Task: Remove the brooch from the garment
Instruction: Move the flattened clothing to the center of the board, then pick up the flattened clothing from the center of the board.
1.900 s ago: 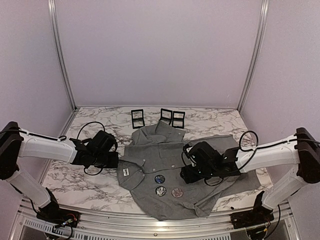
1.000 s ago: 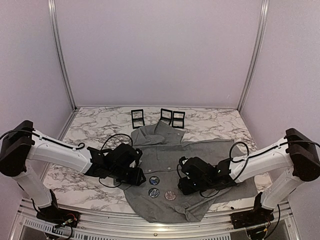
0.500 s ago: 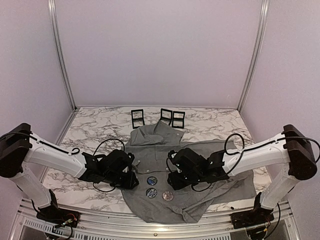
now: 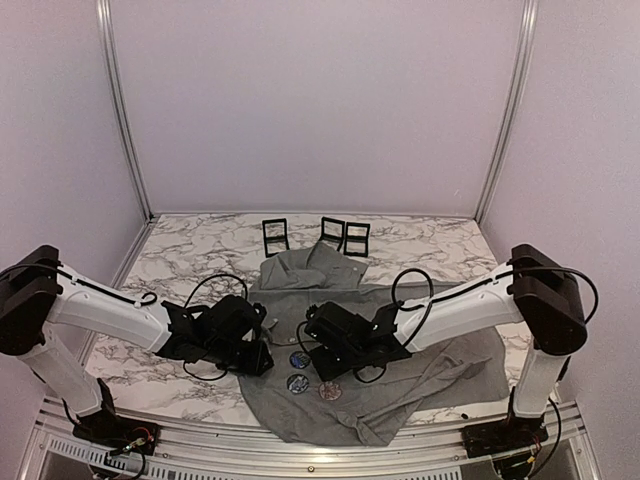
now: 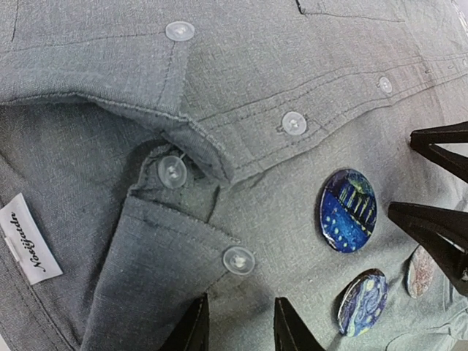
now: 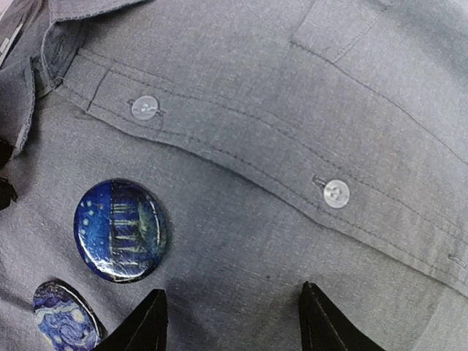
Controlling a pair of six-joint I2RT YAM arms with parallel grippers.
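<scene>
The grey shirt (image 4: 400, 340) lies flat on the marble table. Three round brooches are pinned near its placket: a blue one (image 4: 298, 358) (image 5: 348, 210) (image 6: 119, 230), a swirl-painted one (image 4: 296, 382) (image 5: 363, 301) (image 6: 66, 316) and a pale pinkish one (image 4: 328, 390) (image 5: 420, 270). My left gripper (image 4: 257, 356) (image 5: 240, 330) is open, low over the collar fabric beside a button (image 5: 239, 259), left of the brooches. My right gripper (image 4: 318, 358) (image 6: 230, 327) is open, low over bare fabric just right of the blue brooch. The white neck label (image 5: 29, 248) shows in the left wrist view.
Three small black open boxes (image 4: 275, 237) (image 4: 332, 232) (image 4: 356, 238) stand at the back edge of the shirt. Metal frame posts (image 4: 120, 110) rise at the rear corners. The right gripper's fingertips (image 5: 431, 219) reach into the left wrist view, close to the brooches.
Both grippers have closed in on the brooches, the left moving right onto the collar, the right moving left across the shirt. The shirt has shifted slightly to the left.
</scene>
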